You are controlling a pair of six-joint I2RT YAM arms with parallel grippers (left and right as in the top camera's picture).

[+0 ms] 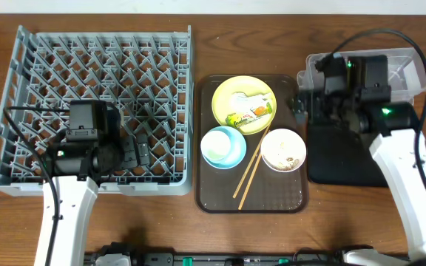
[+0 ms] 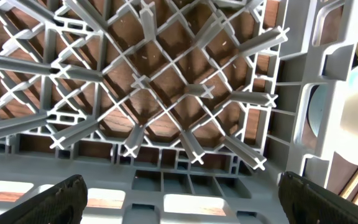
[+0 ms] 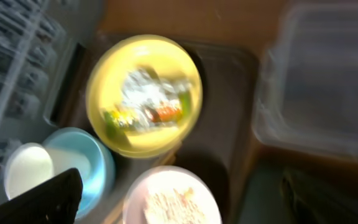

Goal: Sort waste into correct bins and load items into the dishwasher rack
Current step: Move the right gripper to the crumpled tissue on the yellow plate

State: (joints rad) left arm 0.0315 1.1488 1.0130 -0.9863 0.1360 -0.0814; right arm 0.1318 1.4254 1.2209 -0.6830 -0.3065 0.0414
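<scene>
Progress looks nil: dishwasher rack (image 1: 95, 66) at nine o'clock seemingly bare; yellow plate (image 1: 231, 92) with wrapper (image 1: 248, 114), light blue bowl (image 1: 223, 145), white bowl (image 1: 283, 150), chopsticks (image 1: 248, 171) on brown tray (image 1: 213, 193); left gripper (image 2: 185, 205) and right gripper (image 3: 185, 205) spread open.

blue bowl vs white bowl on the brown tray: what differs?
Colour: the blue bowl is light blue, the white bowl white.
Contents: the blue bowl seems to hold a small white cup; the white bowl holds beige crumbs.
Place: the blue bowl lies nearer the dishwasher rack than the white bowl, chopsticks between them.
Shared: both round, upright, similar in size, on the brown tray.
</scene>
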